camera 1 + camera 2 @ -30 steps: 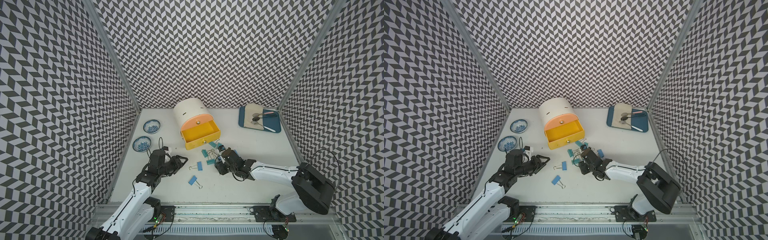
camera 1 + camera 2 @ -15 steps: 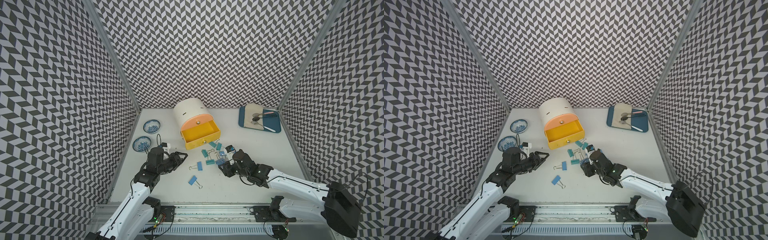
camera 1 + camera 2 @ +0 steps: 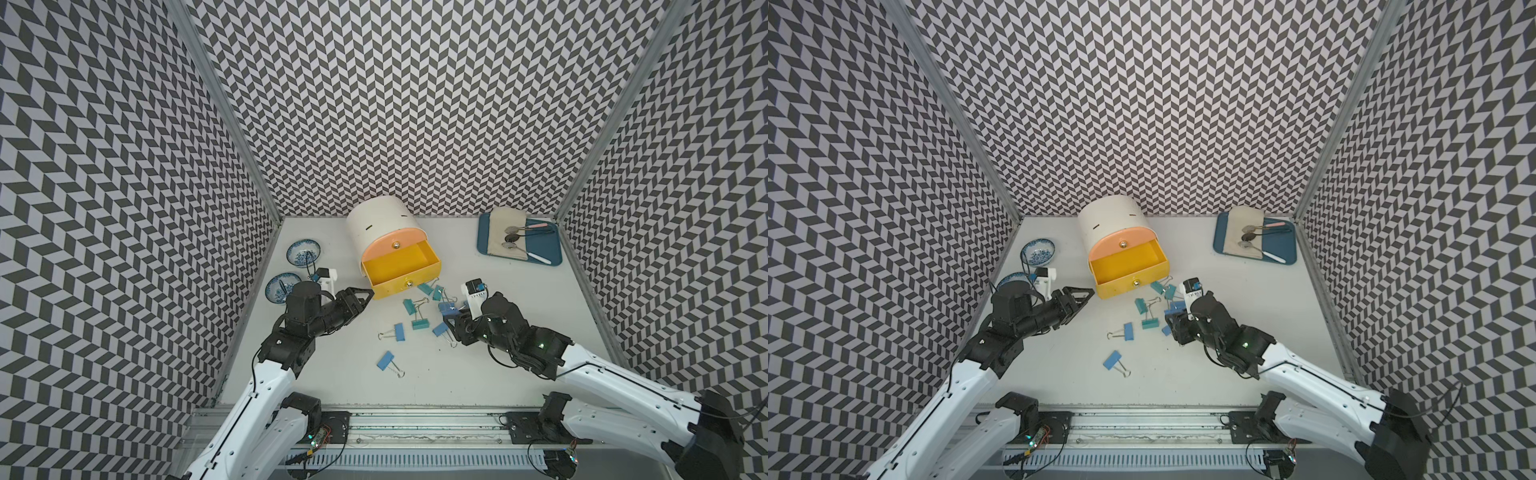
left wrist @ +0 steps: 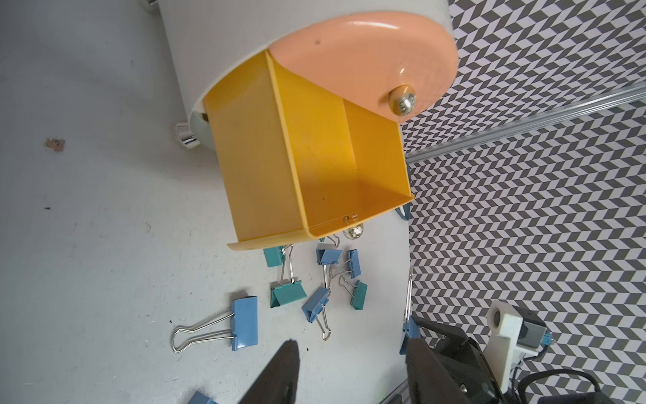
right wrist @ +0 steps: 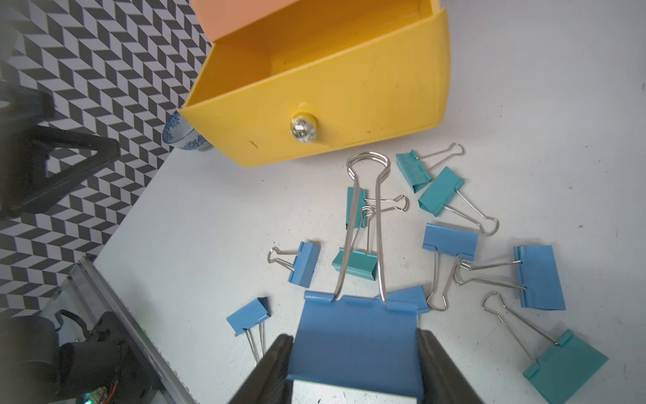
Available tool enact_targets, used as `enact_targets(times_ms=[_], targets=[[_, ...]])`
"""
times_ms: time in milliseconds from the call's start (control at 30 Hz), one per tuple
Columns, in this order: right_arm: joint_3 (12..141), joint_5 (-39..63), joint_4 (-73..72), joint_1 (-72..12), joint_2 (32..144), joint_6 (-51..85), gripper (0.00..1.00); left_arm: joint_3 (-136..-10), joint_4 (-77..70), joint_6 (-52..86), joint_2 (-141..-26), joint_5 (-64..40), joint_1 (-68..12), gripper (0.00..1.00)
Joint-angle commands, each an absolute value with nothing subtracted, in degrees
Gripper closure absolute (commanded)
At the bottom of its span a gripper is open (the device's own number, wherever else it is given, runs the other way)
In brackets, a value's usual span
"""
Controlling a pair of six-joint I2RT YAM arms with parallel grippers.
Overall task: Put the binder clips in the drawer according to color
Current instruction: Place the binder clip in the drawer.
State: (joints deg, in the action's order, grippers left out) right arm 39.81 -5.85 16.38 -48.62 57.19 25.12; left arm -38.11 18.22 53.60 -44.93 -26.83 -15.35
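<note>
On the bench (image 3: 498, 353) we count eleven binder clips (image 5: 356, 349) in the right wrist view. Six are blue ones (image 5: 540, 276), one of which is mostly hidden behind another, and five are teal ones (image 5: 440, 190). In a top view we count one cream cabinet (image 3: 374, 224) with one yellow drawer (image 3: 395, 270) and one salmon front (image 3: 386, 251). There are also two patterned bowls (image 3: 297, 249), one tray (image 3: 544, 243), one cloth (image 3: 498, 224) and three spoons (image 3: 512, 238).

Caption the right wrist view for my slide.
Right gripper holding a blue binder clip before the open yellow drawer, blue and teal clips scattered on the table.
</note>
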Motion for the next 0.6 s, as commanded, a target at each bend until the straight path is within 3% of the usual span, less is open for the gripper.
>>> enact_targets(times_ms=[0, 567], targets=[[44.5, -7.7, 15.1, -48.3, 58.5, 24.0, 0.51, -41.8, 19.8, 51.1, -46.3, -26.4, -15.5, 0.46], [62.4, 0.7, 10.1, -38.5, 75.3, 20.9, 0.51, -54.0, 20.6, 46.2, -56.6, -28.7, -15.5, 0.46]])
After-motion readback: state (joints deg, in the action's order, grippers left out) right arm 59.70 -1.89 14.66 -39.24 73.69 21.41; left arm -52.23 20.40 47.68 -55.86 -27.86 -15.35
